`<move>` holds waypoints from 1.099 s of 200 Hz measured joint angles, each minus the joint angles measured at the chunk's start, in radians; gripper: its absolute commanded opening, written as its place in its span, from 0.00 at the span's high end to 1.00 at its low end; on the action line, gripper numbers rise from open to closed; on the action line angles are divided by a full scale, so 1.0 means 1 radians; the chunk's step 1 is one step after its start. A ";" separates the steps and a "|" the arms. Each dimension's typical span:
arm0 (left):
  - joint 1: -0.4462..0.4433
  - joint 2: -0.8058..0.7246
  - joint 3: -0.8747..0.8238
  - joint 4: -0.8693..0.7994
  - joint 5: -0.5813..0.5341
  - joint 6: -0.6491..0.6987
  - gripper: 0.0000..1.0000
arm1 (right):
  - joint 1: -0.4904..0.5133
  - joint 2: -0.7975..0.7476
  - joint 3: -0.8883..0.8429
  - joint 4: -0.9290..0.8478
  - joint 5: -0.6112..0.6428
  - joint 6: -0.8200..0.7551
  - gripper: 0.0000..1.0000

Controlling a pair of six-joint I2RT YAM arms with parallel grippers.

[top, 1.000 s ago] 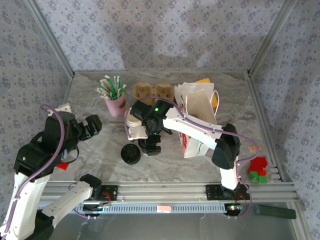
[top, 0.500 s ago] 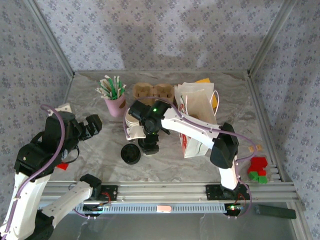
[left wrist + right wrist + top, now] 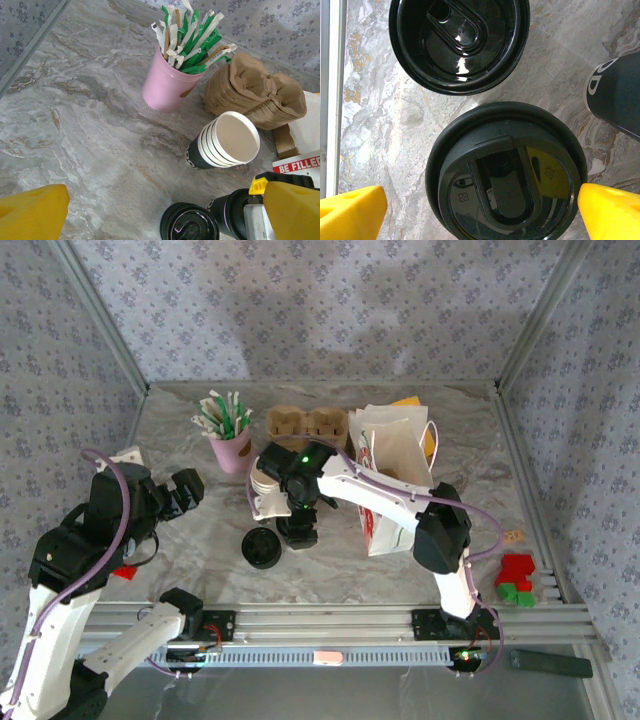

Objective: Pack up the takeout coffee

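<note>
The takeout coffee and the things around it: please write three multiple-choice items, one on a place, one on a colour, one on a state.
1. Where is the takeout coffee?
A. Inside the white paper bag
B. On the table, directly under the right gripper
C. Inside the cardboard carrier

2. What colour is the cup that holds the paper-wrapped straws?
A. Pink
B. Blue
C. Black

3. How does the right gripper stand?
A. Shut on the loose lid
B. Shut on a straw
C. Open, with one fingertip at each side of the coffee's lid

Answers:
1 B: the right wrist view looks straight down on its black lid, between the yellow fingertips.
2 A: its wall is plainly pink in the left wrist view.
3 C: the two fingertips stand wide apart, at the lid's two sides.
</note>
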 measured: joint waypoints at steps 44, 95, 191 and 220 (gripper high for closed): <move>0.000 0.000 0.000 0.001 0.000 0.000 0.00 | -0.005 0.002 0.000 0.003 0.000 0.000 0.00; 0.000 0.000 0.000 0.005 0.000 0.000 0.00 | -0.006 0.004 0.005 0.004 0.001 0.001 0.00; 0.000 0.016 -0.007 0.019 0.000 0.001 0.00 | -0.002 0.004 0.032 0.003 0.019 0.010 0.00; 0.000 0.016 -0.007 0.019 0.000 0.001 0.00 | -0.002 0.008 0.032 0.003 0.018 0.020 0.00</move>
